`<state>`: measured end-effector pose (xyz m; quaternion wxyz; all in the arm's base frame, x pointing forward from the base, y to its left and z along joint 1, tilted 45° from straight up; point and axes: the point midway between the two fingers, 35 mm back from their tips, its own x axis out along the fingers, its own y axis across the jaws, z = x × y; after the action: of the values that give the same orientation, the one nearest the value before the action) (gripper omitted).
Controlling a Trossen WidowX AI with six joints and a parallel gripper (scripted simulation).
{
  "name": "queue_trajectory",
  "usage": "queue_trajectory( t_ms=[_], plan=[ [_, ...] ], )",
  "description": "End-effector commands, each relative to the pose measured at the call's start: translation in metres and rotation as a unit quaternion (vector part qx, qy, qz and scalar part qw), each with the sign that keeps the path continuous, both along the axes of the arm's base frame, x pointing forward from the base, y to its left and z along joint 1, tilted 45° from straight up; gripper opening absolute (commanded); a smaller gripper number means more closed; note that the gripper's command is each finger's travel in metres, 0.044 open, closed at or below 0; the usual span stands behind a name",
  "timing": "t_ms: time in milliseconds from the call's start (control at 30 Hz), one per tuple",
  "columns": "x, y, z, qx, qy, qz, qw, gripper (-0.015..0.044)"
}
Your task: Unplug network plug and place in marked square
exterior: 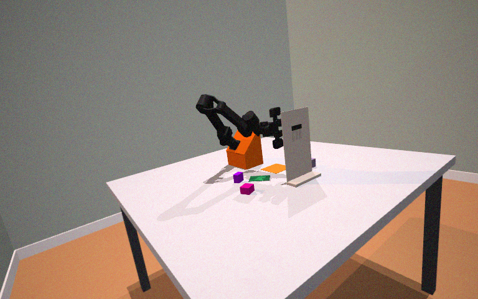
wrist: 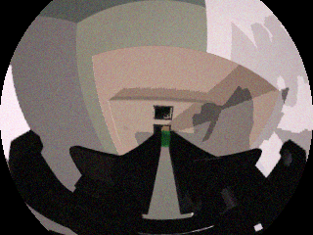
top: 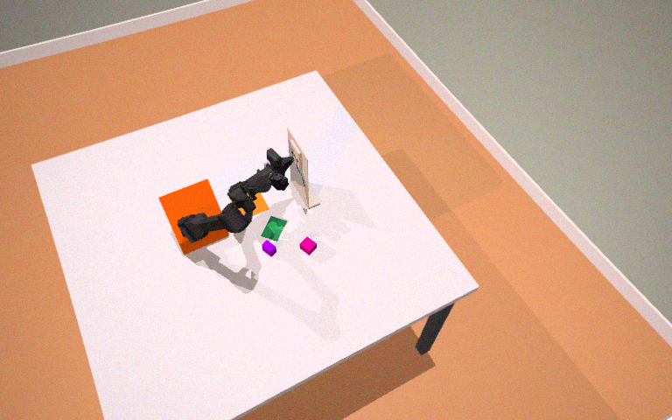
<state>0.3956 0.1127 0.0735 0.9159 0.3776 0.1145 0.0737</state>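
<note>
Small green network plug (wrist: 166, 137) sits at the upright beige panel (top: 299, 165), pinched in the black pincer (wrist: 164, 147). Purple cube (top: 269, 248), magenta cube (top: 307, 245) and green square (top: 274, 227) lie nearby on the white table (top: 148, 306)

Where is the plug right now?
In the wrist view the green plug sits between the gripper fingertips, just below the dark socket on the upright panel.

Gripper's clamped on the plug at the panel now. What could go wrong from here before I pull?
1. The gripper is shut on the green plug right at the panel; whether the tab is pressed can't be seen, so a pull may meet a locked plug and tip the panel.
2. Only the plug's tip shows between the fingers, so it may slip.
3. The purple cube sits beside the green square.
</note>
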Motion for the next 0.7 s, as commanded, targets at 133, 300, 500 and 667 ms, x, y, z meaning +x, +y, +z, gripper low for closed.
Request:
queue_trajectory(
  t_ms=[133, 300, 500, 667],
  plan=[
    [-0.003, 0.0, 0.0, -0.001, -0.001, -0.001, 1.0, 0.0],
    [-0.006, 0.0, 0.0, -0.001, -0.001, -0.001, 1.0, 0.0],
    [-0.01, -0.001, 0.0, -0.002, -0.001, -0.001, 1.0, 0.0],
    [-0.013, -0.001, 0.0, -0.002, -0.001, -0.001, 1.0, 0.0]
  ],
)
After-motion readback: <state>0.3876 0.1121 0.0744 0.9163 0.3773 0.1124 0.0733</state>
